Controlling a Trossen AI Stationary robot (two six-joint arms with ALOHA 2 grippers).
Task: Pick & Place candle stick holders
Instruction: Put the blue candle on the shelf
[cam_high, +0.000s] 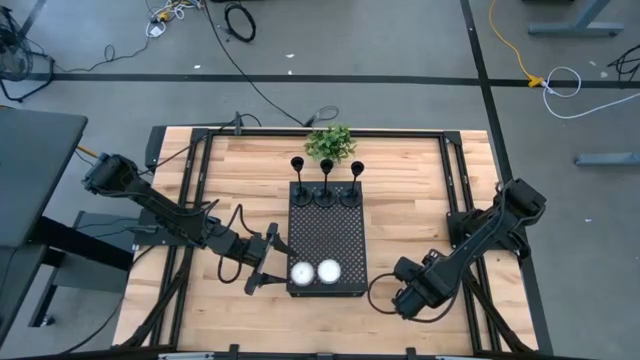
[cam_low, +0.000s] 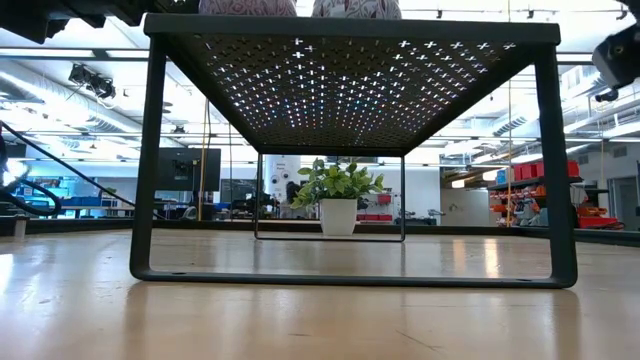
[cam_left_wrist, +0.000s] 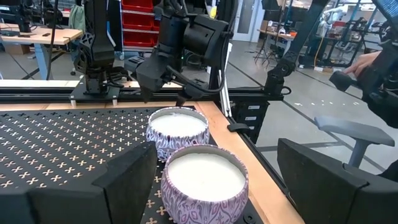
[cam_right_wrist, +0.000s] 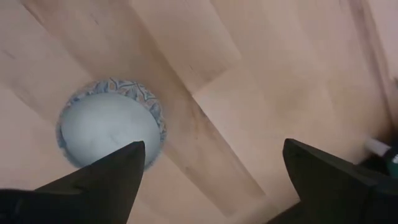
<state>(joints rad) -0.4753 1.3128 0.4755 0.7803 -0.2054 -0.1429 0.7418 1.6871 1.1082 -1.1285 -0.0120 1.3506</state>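
Observation:
Three black candle stick holders (cam_high: 325, 180) stand upright in a row on their round bases at the far end of the black perforated tray (cam_high: 327, 235). Two white candles in patterned tins (cam_high: 316, 271) stand at the tray's near end. My left gripper (cam_high: 264, 263) is open at the tray's near left side and points at the candles (cam_left_wrist: 205, 177), which stand just ahead of its fingers (cam_left_wrist: 124, 183) without touching them. My right gripper (cam_high: 403, 298) is open over the table right of the tray and points down. A third white candle (cam_right_wrist: 109, 130) stands on the wood below it.
A small potted plant (cam_high: 330, 143) stands on the table beyond the tray's far end; it also shows in the low view (cam_low: 338, 195). Bare wood lies left and right of the tray. A person's arm (cam_left_wrist: 373, 65) shows in the room beyond the table.

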